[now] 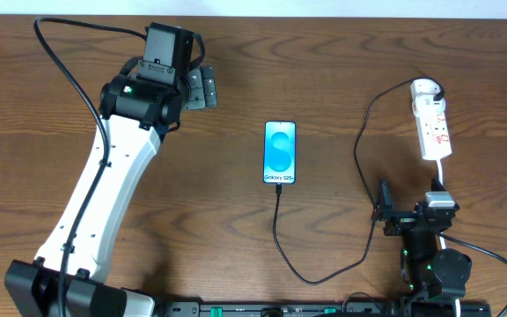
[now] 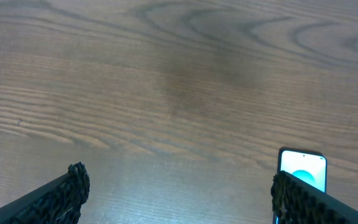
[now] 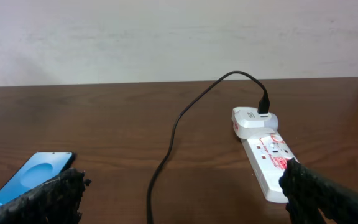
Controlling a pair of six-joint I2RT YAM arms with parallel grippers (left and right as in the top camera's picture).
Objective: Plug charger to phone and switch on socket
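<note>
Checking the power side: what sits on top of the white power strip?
A white adapter sits on the power strip's far end, with the black cable plugged into it. Its pins and the outlet beneath it are covered.

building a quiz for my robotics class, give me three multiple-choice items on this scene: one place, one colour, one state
1. The socket lies: A left of the phone B right of the phone C on the phone
2. The phone's screen is: A blue B red C dark
3. The left arm's jaws are: A shut B gripping the phone C open
Key: 1 B, it sits on the right arm's side; 2 A, it glows blue; 3 C, its fingers stand far apart.
</note>
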